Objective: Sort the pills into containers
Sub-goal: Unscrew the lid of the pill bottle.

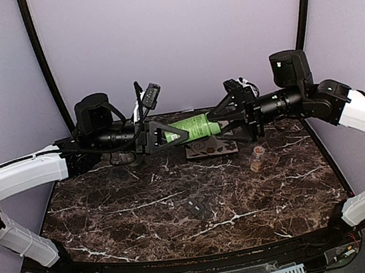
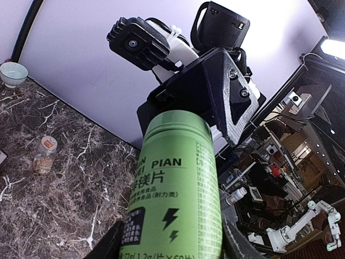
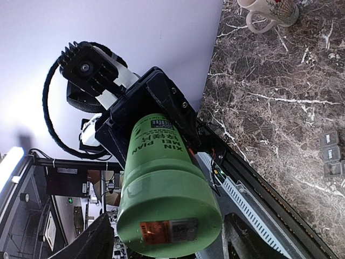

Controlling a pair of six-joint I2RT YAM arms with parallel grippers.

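A green pill bottle [image 1: 195, 127] hangs level in the air between both arms, above the back of the table. My left gripper [image 1: 169, 137] is shut on its body [image 2: 172, 183], with a finger pressed on each side. My right gripper [image 1: 231, 114] stands around the wide cap [image 3: 170, 216], its fingers [image 3: 94, 243] a narrow gap off each side. The dark grey strip of three lidded compartments [image 1: 197, 206] lies in the middle of the table, lids shut, and also shows in the right wrist view [image 3: 331, 155]. No loose pills show.
A small clear jar [image 1: 258, 158] with tan contents stands right of centre and also shows in the left wrist view [image 2: 44, 155]. A patterned mat [image 1: 211, 148] lies under the bottle. A cream mug [image 3: 268, 11] and a pale green bowl [image 2: 13, 73] stand near the back edge.
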